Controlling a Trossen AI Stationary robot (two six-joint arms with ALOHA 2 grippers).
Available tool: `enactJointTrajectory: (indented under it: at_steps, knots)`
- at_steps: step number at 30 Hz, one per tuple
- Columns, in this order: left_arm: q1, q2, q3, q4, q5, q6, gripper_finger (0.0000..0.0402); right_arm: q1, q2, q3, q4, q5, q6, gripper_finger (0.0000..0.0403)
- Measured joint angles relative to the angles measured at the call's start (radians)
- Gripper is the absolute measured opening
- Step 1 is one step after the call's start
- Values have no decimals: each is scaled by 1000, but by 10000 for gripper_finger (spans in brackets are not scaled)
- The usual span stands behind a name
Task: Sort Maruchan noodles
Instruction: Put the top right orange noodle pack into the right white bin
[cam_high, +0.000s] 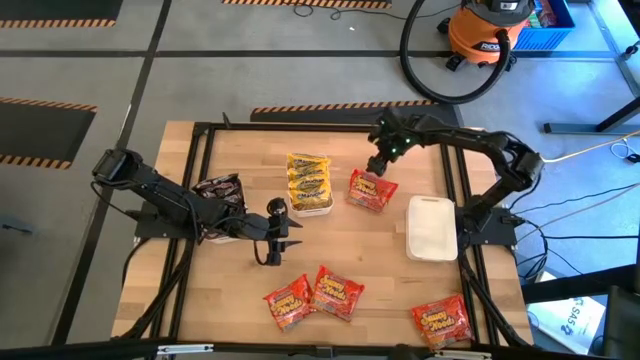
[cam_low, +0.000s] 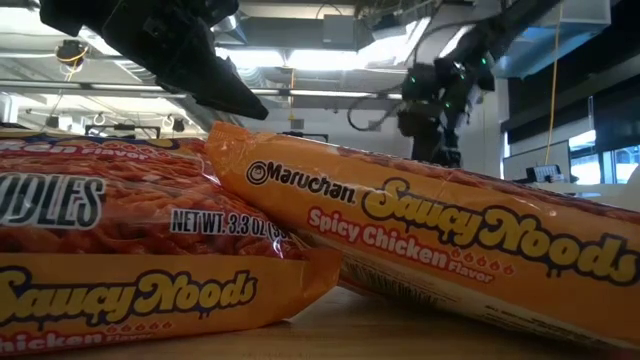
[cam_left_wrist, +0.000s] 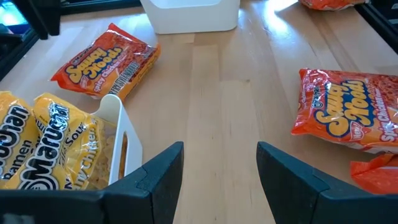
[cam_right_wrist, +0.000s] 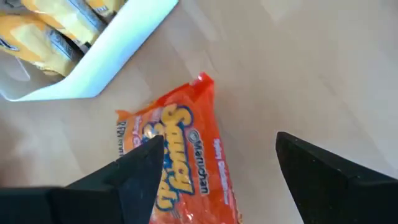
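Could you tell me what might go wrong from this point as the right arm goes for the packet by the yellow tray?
1. The right gripper hangs open above the red-orange packet, which lies close to the tray of yellow packets; a descent could nudge that tray.
2. The packet lies flat on the table, so the fingers may slip off the crinkly wrapper.
3. The left gripper, open and empty, waits near the same tray; the arms could crowd.

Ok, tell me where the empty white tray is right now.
In the high view the empty white tray lies on the table's right side, just right of the red-orange packet under the open right claw.
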Motion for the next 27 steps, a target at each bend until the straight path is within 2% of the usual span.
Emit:
enactJointTrajectory:
  at_steps: [2, 12, 19, 27]
  knots:
    - [0, 0, 0, 0, 0, 0, 196, -31, 0, -30, 10, -39, -1, 291]
    - [0, 0, 0, 5, 0, 1, 196, -45, 23, -169, 147, -63, 24, 291]
    - [2, 0, 0, 23, 0, 4, 196, -44, 108, -188, 184, -168, 37, 292]
    - [2, 0, 0, 22, 0, 5, 195, -44, 157, -190, 179, -392, 46, 291]
